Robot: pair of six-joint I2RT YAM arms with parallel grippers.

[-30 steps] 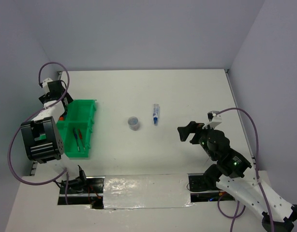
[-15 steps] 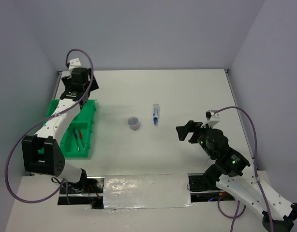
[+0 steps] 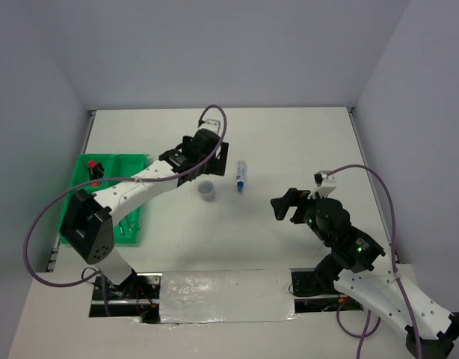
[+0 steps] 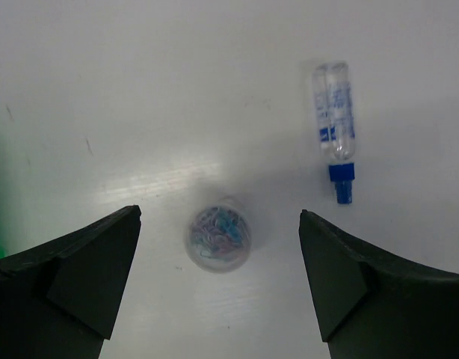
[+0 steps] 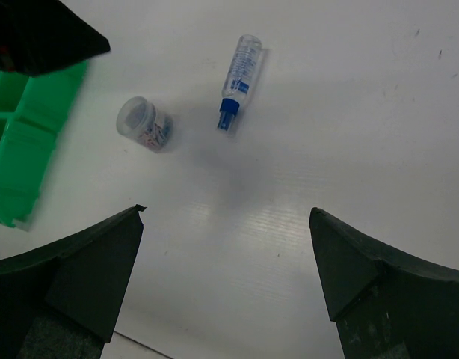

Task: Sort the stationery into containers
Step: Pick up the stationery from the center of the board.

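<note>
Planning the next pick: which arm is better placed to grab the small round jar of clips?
Left, probably: the left claw, open, hangs right above the jar, centred between its fingers; the right claw, also open, sits well off to the side.

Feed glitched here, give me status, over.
Left gripper open, above paper-clip jar. Right gripper open, empty, off to the side. Blue-capped clear bottle lies beside jar. Nothing blocking.

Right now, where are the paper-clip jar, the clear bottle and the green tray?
paper-clip jar (image 4: pixel 218 239): left wrist view, on its see-through top.
clear bottle (image 4: pixel 334 112): left wrist view, on the middle of its body.
green tray (image 3: pixel 117 160): top external view, on its far rim.
</note>
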